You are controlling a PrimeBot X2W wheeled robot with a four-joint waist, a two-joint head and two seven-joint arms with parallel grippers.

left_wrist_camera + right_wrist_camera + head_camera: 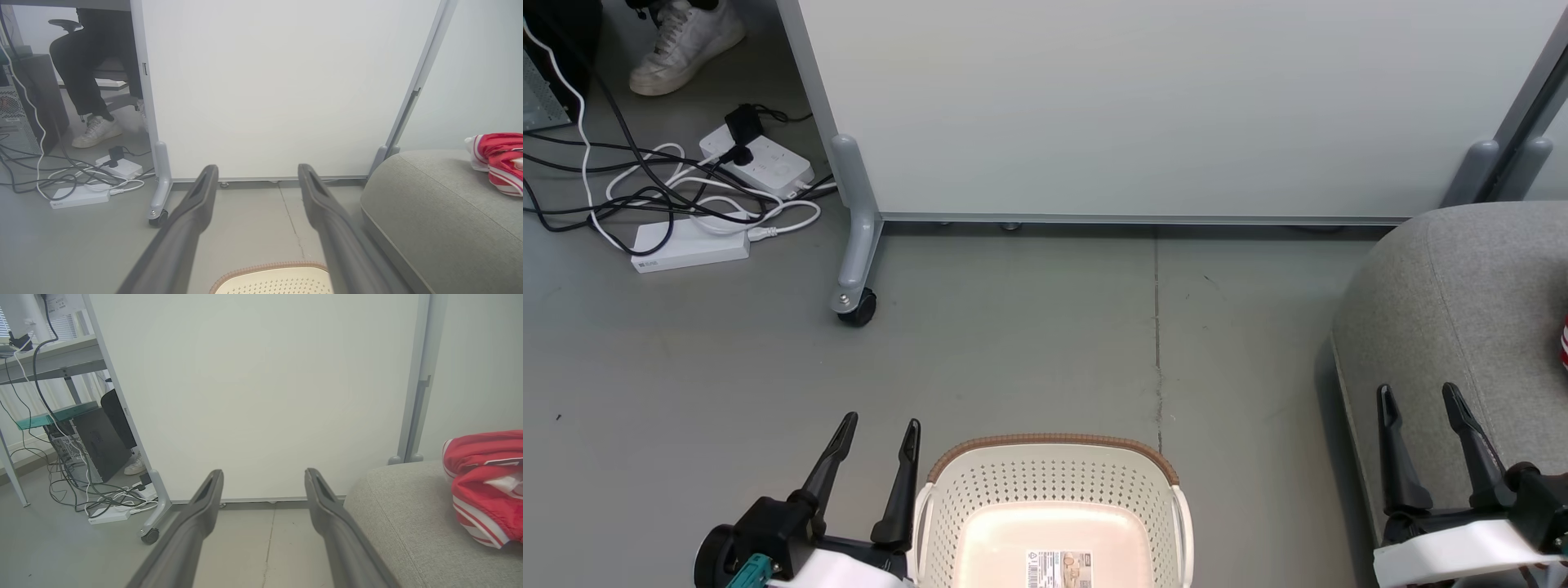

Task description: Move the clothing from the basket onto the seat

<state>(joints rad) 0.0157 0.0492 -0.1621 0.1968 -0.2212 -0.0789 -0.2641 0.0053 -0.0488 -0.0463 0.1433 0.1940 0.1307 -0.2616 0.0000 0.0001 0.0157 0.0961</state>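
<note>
The cream-white basket (pixel 1054 506) with a brown rim stands at the bottom centre of the head view; its inside shows bare with a label on the bottom. Its rim (pixel 269 273) peeks in low in the left wrist view. The grey seat (pixel 1454 327) is at the right. Red and white clothing (pixel 486 486) lies on the seat (pixel 408 531), also seen as clothing (pixel 496 161) in the left wrist view and as a sliver (pixel 1564 339) at the head view's right edge. My left gripper (pixel 884 429) is open just left of the basket. My right gripper (pixel 1417 396) is open over the seat's front.
A pale grey wheeled partition panel (pixel 1160 106) stands across the back, its caster (pixel 856 309) on the floor. Power strips and tangled cables (pixel 711 188) lie at the back left. A person's white shoe (pixel 682 45) and legs (pixel 88 77) are behind the panel, beside a computer case (pixel 98 445).
</note>
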